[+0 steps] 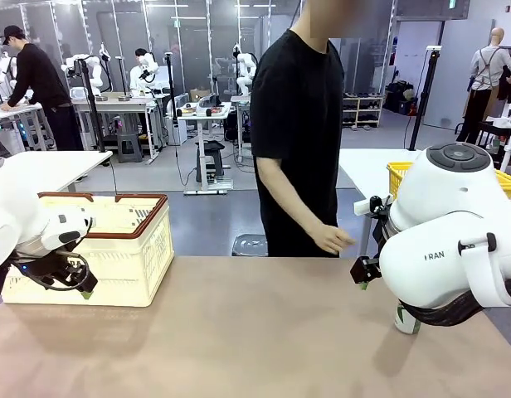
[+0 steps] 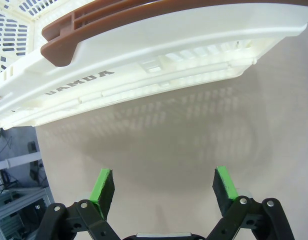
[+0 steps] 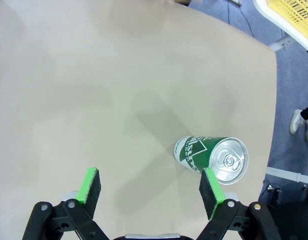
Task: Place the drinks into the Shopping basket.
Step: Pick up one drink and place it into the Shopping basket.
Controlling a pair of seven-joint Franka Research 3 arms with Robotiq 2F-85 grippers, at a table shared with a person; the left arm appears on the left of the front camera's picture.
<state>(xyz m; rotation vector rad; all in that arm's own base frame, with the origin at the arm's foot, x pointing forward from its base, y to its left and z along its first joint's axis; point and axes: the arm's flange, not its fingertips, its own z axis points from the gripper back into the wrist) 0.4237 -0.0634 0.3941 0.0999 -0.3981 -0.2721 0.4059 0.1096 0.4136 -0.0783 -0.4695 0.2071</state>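
My right claw [image 3: 150,190] hangs open over a green can [image 3: 211,155] standing on the table [image 3: 69,75], just beside one pad [image 3: 211,192]. My left claw [image 2: 164,187], open and empty, faces the basket [image 2: 159,50]. Loading this can is not yet begun.

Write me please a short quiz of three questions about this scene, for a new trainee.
1. True or false: the green can lies on its side on the table.
2. Choose one. The left gripper is:
A) shut on a can
B) open and empty, close to the side of the Shopping basket
C) down inside the basket
3. Short answer: does the can stand between the fingers of the right gripper?

Key
1. False. It stands upright, with its top facing the wrist camera.
2. B.
3. No. The gripper is open, and the can stands off to one side, next to one green pad.
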